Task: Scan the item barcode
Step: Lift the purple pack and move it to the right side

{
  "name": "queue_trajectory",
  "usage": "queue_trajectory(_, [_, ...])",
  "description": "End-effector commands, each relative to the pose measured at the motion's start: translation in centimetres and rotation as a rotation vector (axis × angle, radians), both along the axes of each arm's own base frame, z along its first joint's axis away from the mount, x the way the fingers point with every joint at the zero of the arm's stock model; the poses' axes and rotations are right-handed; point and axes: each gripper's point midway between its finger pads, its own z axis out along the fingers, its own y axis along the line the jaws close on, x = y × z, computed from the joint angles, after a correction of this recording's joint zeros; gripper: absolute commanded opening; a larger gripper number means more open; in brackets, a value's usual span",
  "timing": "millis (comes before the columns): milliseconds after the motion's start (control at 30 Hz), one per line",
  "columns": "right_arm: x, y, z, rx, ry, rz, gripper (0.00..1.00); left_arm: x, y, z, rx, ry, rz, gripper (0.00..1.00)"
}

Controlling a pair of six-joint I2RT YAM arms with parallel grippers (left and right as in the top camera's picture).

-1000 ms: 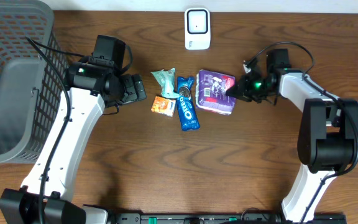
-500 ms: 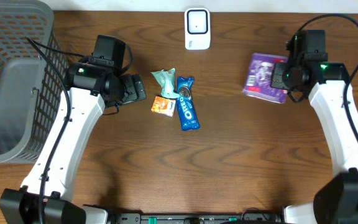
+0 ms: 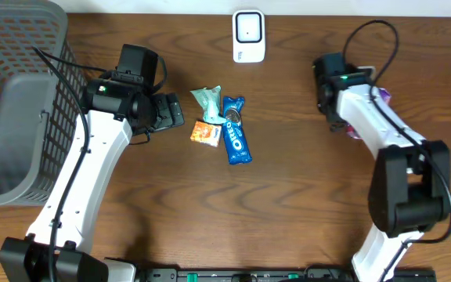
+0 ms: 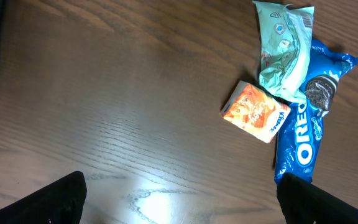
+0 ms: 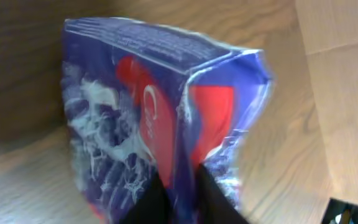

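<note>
**Kid:** Purple packet (image 5: 129,124)! Where is it?

**Pal:** Over at the right side of the wood table (image 3: 288,204), under the right arm. It is well apart from the white scanner (image 3: 248,35).

**Kid:** Is the right gripper (image 5: 182,193) holding it?

**Pal:** Its fingers are close together, with the packet's edge between them. I can't tell if they squeeze.

**Kid:** And the left gripper (image 4: 182,180)?

**Pal:** Wide open, holding nothing, near the orange pack (image 4: 255,111), green pack (image 4: 282,46) and blue Oreo pack (image 4: 306,134).

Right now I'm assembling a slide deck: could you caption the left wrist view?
Open left end effector above a wooden table, facing an orange packet, mint-green pouch and Oreo pack.
</note>
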Motion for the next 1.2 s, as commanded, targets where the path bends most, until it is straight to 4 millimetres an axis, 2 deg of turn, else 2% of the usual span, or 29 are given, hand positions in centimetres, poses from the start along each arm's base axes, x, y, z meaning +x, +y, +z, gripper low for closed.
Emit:
queue_trajectory(0, [0.8, 5.7, -2.2, 0.127, 0.012, 0.114, 0.44, -0.1, 0.4, -0.3, 0.019, 0.008, -0.009, 0.98])
queue_trajectory(100, [2.1, 10.1, -1.4, 0.245, -0.024, 0.194, 0.56, -0.1, 0.4, -0.3, 0.019, 0.008, -0.009, 0.98])
queue_trajectory(133, [2.9, 11.8, 0.0, 0.296, -0.035, 0.233, 0.67, -0.1, 0.3, -0.3, 0.019, 0.008, -0.009, 0.98])
queue_trajectory(200, [3.8, 12.8, 1.7, 0.335, -0.049, 0.255, 0.77, -0.1, 0.4, -0.3, 0.019, 0.008, -0.009, 0.98])
queue_trajectory(267, [4.7, 12.8, 4.4, 0.365, -0.075, 0.252, 0.87, -0.1, 0.3, -0.3, 0.019, 0.008, -0.009, 0.98])
queue_trajectory(333, [5.1, 11.5, 7.7, 0.394, -0.083, 0.225, 0.93, -0.1, 0.4, -0.3, 0.019, 0.008, -0.009, 0.98])
queue_trajectory(400, [4.2, 10.7, 8.5, 0.449, -0.017, 0.238, 0.92, -0.1, 0.3, -0.3, 0.019, 0.008, -0.009, 0.98])
queue_trajectory(433, [3.5, 10.5, 8.3, 0.486, 0.034, 0.251, 0.86, -0.1, 0.4, -0.3, 0.019, 0.008, -0.009, 0.98])
queue_trajectory(467, [2.3, 10.5, 7.6, 0.538, 0.107, 0.261, 0.74, -0.1, 0.4, -0.3, 0.019, 0.008, -0.009, 0.98])
queue_trajectory(500, [0.0, 10.4, 6.4, 0.622, 0.208, 0.228, 0.57, -0.1, 0.4, -0.3, 0.019, 0.008, -0.009, 0.98])
queue_trajectory(567, [-1.9, 10.7, 5.0, 0.696, 0.289, 0.197, 0.37, -0.1, 0.4, -0.3, 0.019, 0.008, -0.009, 0.98])
queue_trajectory(600, [-3.2, 11.1, 3.6, 0.736, 0.344, 0.179, 0.25, -0.1, 0.3, -0.3, 0.019, 0.008, -0.009, 0.98])
queue_trajectory(667, [-4.8, 11.3, 1.3, 0.744, 0.405, 0.161, 0.18, -0.1, 0.4, -0.3, 0.019, 0.008, -0.009, 0.98])
queue_trajectory(767, [-6.3, 11.5, -1.9, 0.738, 0.451, 0.155, 0.15, -0.1, 0.3, -0.3, 0.019, 0.008, -0.009, 0.98])
queue_trajectory(900, [-7.6, 11.4, -4.3, 0.736, 0.473, 0.122, 0.15, -0.1, 0.4, -0.3, 0.019, 0.008, -0.009, 0.98])
queue_trajectory(1067, [-7.2, 11.4, -6.6, 0.743, 0.413, 0.1, 0.13, -0.1, 0.4, -0.3, 0.019, 0.008, -0.009, 0.98])
queue_trajectory(1133, [-6.4, 11.6, -7.5, 0.749, 0.369, 0.12, 0.14, -0.1, 0.3, -0.3, 0.019, 0.008, -0.009, 0.98])
queue_trajectory(1167, [-5.3, 11.7, -8.1, 0.747, 0.317, 0.141, 0.14, -0.1, 0.4, -0.3, 0.019, 0.008, -0.009, 0.98])
